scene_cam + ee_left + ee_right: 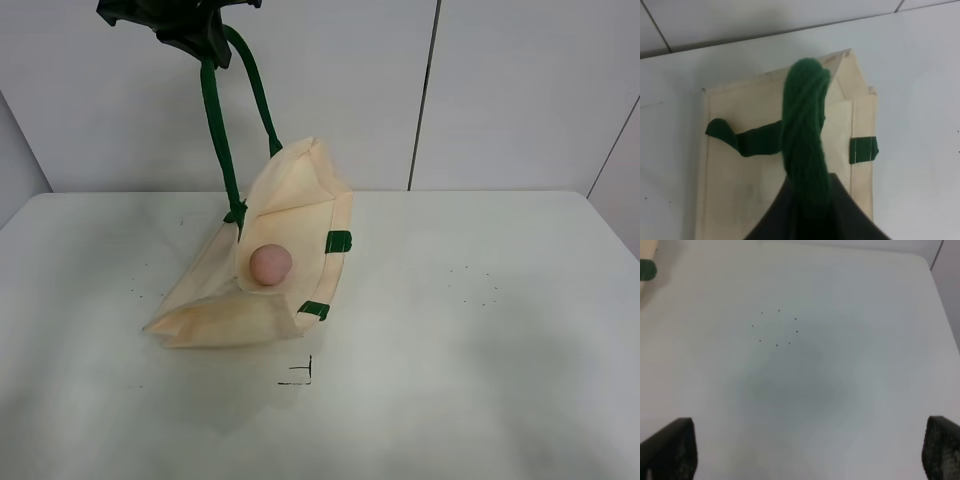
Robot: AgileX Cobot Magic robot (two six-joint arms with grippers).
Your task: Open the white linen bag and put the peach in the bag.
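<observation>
The white linen bag (270, 260) lies on the table with its mouth lifted open by one dark green handle (215, 120). The pink peach (270, 264) sits inside the open mouth. My left gripper (195, 30) is high above the bag, shut on that handle; in the left wrist view the twisted green strap (805, 135) runs from between the jaws down to the bag (745, 180). My right gripper (807, 452) is open and empty over bare table, its dark fingertips (670, 447) at the frame's corners. It is out of the exterior high view.
The white table (480, 330) carries a small black corner mark (300, 375) in front of the bag. A ring of tiny dots (776, 327) marks the table below my right gripper. A white panelled wall stands behind.
</observation>
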